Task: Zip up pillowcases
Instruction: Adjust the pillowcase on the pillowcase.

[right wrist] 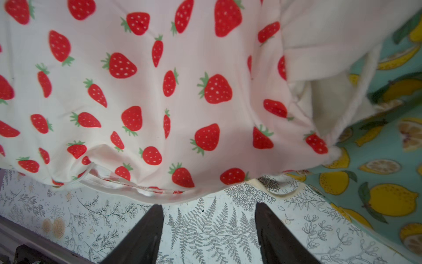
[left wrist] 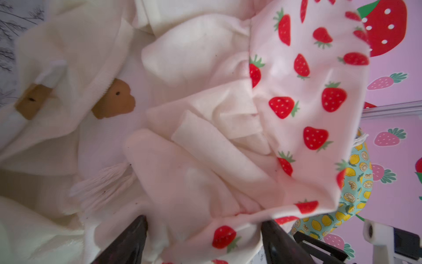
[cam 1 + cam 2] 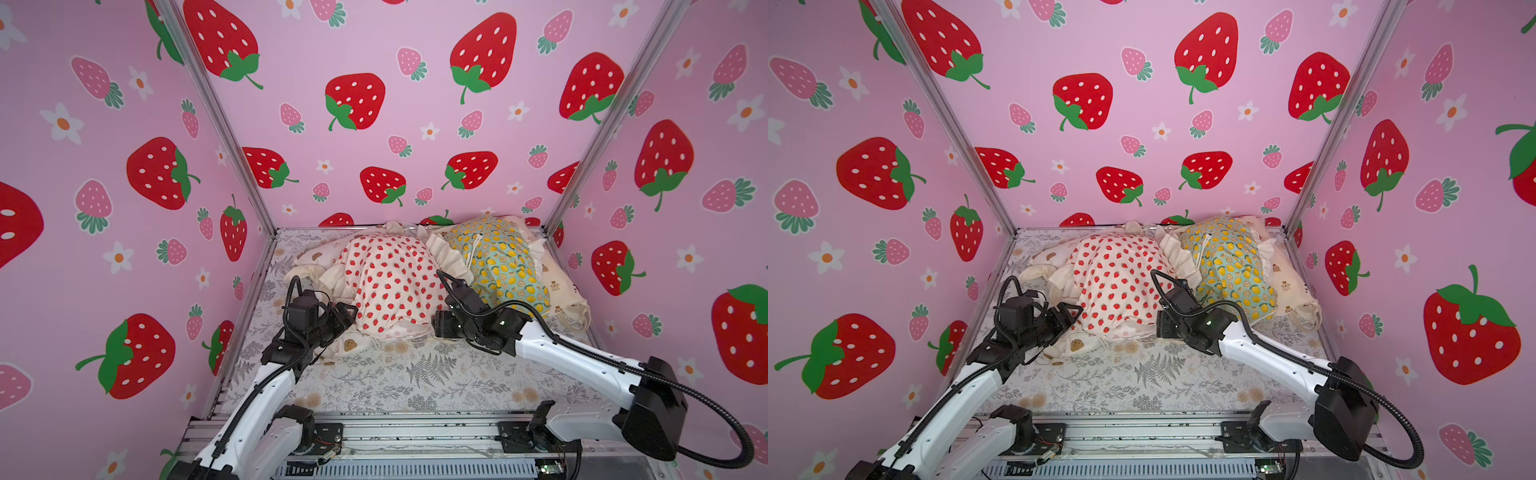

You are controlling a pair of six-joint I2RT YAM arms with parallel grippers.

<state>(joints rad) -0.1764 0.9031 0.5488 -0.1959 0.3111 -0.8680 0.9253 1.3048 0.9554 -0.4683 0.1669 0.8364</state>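
Left wrist view: the left end effector (image 2: 204,220) stands wide open, with loose cloth of the strawberry pillowcase (image 2: 308,91) between its jaws, not pinched. That case lies in the middle of the fern sheet (image 3: 415,374). The right end effector (image 1: 208,205) is open and empty over this sheet. I judge the slider must first be found, then the hem held. No readable writing.

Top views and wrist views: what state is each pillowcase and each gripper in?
Left gripper, open, strawberry cloth between the jaws.
Right gripper, open, empty, above the sheet.
Strawberry pillowcase, stuffed, on top; near edge seems to gape.
Lemon pillowcase, stuffed, zip not visible.
Bear-head pillowcase, crumpled under the strawberry one.
Small-bear pillowcase, partly under the lemon one.
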